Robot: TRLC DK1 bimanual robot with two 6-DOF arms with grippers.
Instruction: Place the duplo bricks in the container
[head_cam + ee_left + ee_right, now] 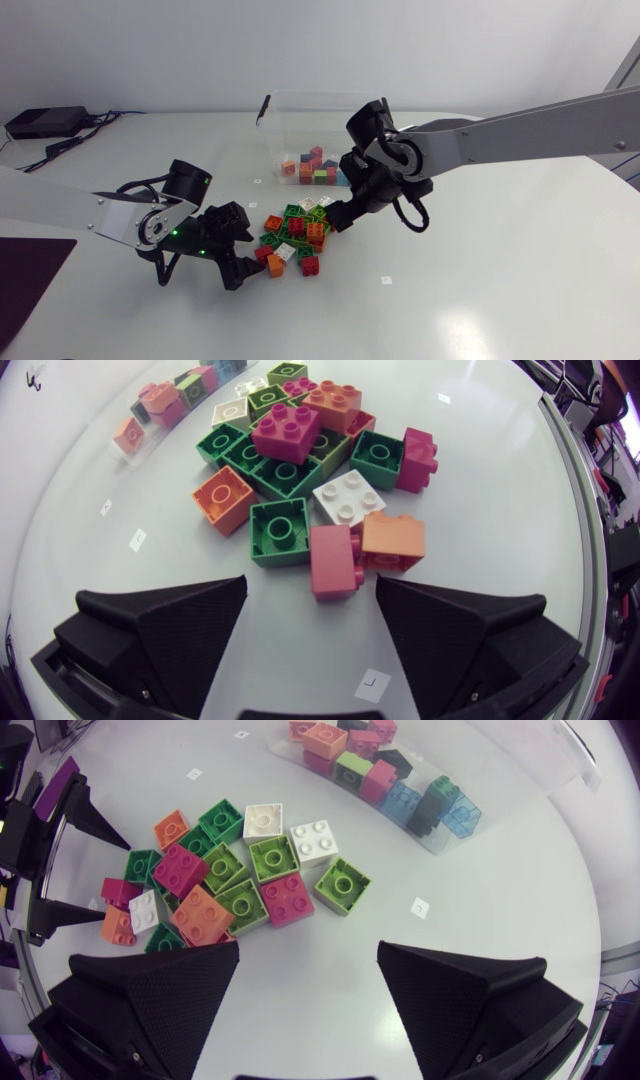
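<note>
The bricks (295, 235) are probably light, stiff plastic. Their smooth, slick walls could slip from a loose pinch, but they are unlikely to break. The best hold is likely across 2 opposite flat walls, not over the studs. It also seems wise to take an outlying brick, since the packed ones leave no room for fingers.

They are small blocks, most with 4 studs, in green, lime, pink, red, orange and white. They lie jumbled in a loose pile mid-table (480, 280), some tilted or on their sides.

The clear container (300, 125) stands just behind the pile and already holds several bricks.

The left gripper (311, 592) has its jaws spread wide and grips nothing. A pink brick (332, 560) on its side lies just ahead of the gap, touching an orange brick (393, 538).

The right gripper (309, 950) hangs over the pile's far side, jaws apart and empty.
</note>
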